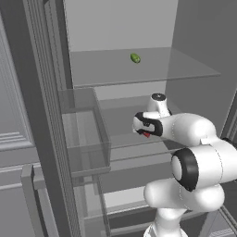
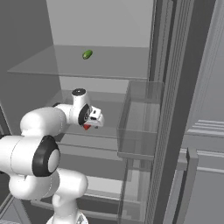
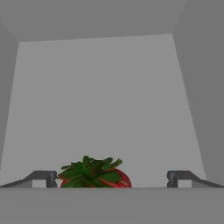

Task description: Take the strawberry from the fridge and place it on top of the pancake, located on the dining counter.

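On the glass shelf at your twelve o'clock lies a green fruit. One shelf lower, your gripper stands spread around the strawberry, whose leaves the hand view reveals.

Bare shelf beyond strawberry
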{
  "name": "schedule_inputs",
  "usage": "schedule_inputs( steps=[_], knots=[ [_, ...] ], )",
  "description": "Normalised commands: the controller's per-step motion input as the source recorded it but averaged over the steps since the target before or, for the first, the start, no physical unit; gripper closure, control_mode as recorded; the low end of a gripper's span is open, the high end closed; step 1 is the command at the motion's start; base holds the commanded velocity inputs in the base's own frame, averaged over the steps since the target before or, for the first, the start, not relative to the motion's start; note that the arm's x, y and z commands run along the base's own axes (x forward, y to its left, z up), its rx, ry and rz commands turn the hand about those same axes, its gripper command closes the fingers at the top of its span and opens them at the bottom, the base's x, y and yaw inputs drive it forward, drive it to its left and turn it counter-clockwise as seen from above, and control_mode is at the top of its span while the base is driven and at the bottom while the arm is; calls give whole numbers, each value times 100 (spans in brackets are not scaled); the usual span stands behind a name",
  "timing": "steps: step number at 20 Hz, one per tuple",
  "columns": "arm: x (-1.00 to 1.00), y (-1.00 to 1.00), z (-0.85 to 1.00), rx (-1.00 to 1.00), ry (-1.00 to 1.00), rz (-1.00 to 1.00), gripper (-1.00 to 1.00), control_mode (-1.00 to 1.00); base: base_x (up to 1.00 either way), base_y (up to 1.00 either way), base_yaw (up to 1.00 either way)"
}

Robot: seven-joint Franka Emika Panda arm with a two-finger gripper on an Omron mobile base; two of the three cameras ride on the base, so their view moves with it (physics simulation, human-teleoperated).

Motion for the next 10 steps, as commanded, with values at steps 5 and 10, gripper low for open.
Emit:
schedule_inputs(
  steps=[5, 10],
  knots=[
    [-5, 8, -6, 0, -1, 0, -100, -100, 0, 0, 0],
    [-2, 15, 0, 0, 0, 0, -100, -100, 0, 0, 0]
  ],
)
